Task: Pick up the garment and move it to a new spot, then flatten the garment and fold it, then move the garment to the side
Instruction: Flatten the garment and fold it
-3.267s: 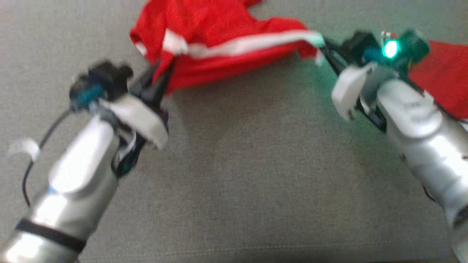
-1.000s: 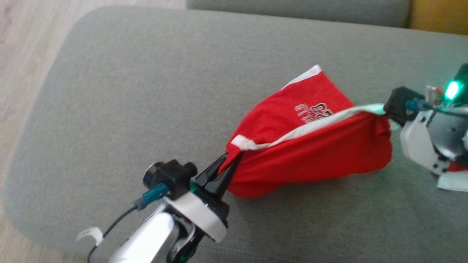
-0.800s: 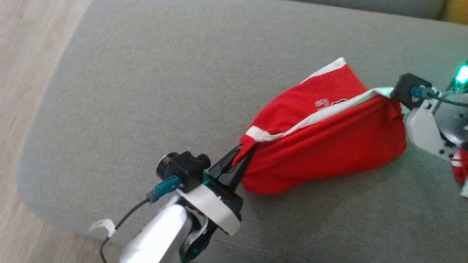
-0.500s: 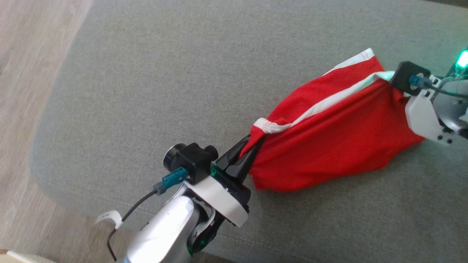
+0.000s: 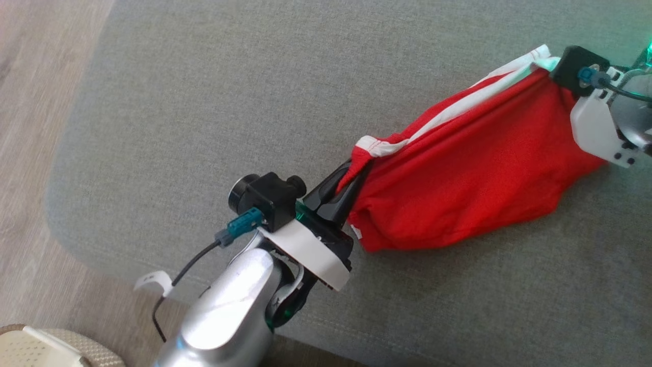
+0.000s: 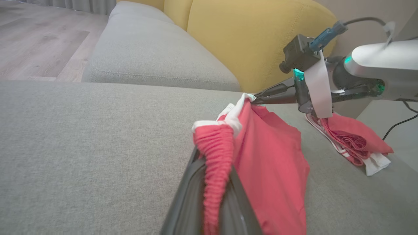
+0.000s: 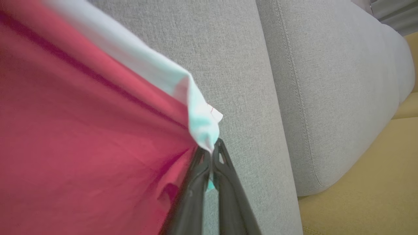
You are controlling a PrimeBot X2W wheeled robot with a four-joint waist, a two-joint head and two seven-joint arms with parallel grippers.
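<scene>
The garment (image 5: 468, 168) is red with a white band along its upper edge, and it hangs stretched between both grippers just above the grey cushion (image 5: 204, 102). My left gripper (image 5: 351, 178) is shut on the bunched red corner at its lower left end, seen close up as gathered cloth (image 6: 215, 156) between my left gripper's (image 6: 212, 169) dark fingers. At the upper right, my right gripper (image 5: 552, 69) is shut on the white-edged corner (image 7: 202, 130), pinched at my right gripper's (image 7: 210, 153) tips. The garment's (image 7: 81, 130) lower belly sags toward the cushion.
A second red and white cloth (image 6: 352, 140) lies folded on the cushion behind the right arm. Yellow backrest cushions (image 6: 254, 36) rise beyond. The cushion's rounded edge (image 5: 66, 214) drops to wooden floor (image 5: 30, 127) on the left. A pale woven object (image 5: 46, 349) sits at the bottom left.
The head camera has swung, shifting the whole picture. Both grippers keep their hold; the garment is still stretched between them, its printed panel now turned out of sight.
</scene>
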